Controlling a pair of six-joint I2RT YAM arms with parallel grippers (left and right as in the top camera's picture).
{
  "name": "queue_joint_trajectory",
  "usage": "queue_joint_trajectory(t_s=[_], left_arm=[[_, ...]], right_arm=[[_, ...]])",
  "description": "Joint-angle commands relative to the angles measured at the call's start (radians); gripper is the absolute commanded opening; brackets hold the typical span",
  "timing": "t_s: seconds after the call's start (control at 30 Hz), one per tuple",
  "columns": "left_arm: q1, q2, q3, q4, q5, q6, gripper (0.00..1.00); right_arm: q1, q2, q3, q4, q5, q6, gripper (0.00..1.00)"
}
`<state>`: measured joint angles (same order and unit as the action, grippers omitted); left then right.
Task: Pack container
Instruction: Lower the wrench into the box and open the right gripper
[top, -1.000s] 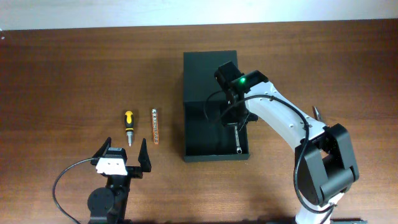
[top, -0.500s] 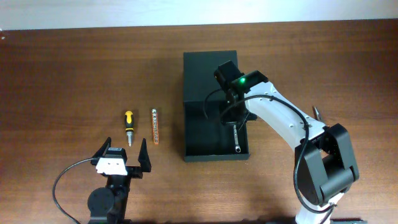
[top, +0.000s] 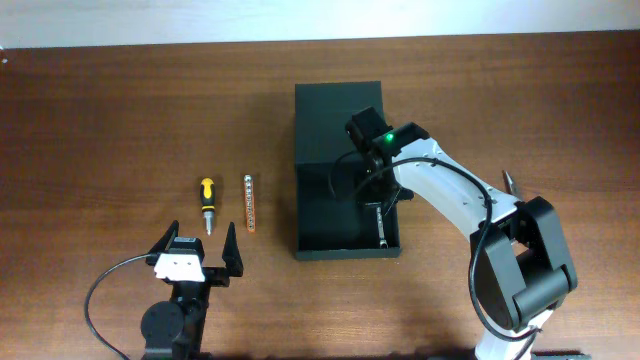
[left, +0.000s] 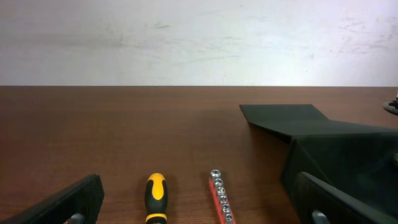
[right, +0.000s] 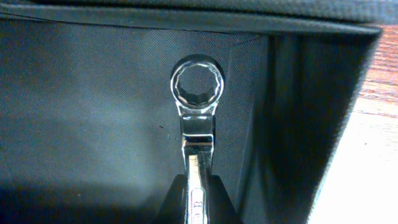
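The container is a matte black box, open, with its flap lid folded back at the far side. My right gripper reaches down into it, shut on a silver ring wrench. In the right wrist view the wrench points ring end forward over the box floor, near the right wall, pinched between my fingers. My left gripper is open and empty near the front edge. A yellow and black screwdriver and a red socket rail lie ahead of it.
The left wrist view shows the screwdriver and socket rail between my open fingers, with the box to the right. A small metal tool lies on the table right of the box.
My right gripper has moved a little down in the box, carrying the wrench lower into it. The left arm has not moved.
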<state>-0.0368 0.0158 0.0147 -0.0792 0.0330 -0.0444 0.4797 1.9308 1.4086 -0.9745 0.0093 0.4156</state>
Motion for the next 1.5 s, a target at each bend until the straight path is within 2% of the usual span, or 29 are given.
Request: queue_joint_trajectory(t_s=[0.0, 1.2, 1.27, 1.47], left_arm=[[0.007, -0.004, -0.006, -0.002, -0.004, 0.019, 0.99], [0.007, -0.004, -0.006, -0.002, -0.004, 0.019, 0.99], [0.007, -0.004, -0.006, -0.002, -0.004, 0.019, 0.99], [0.007, -0.004, -0.006, -0.002, -0.004, 0.019, 0.99]], right_arm=[[0.006, -0.01, -0.006, 0.004, -0.002, 0.005, 0.04], [0.006, 0.055, -0.008, 0.029, 0.002, 0.004, 0.05], [0.005, 0.055, -0.008, 0.028, 0.002, 0.004, 0.11], [0.005, 0.055, -0.008, 0.024, 0.002, 0.003, 0.2]])
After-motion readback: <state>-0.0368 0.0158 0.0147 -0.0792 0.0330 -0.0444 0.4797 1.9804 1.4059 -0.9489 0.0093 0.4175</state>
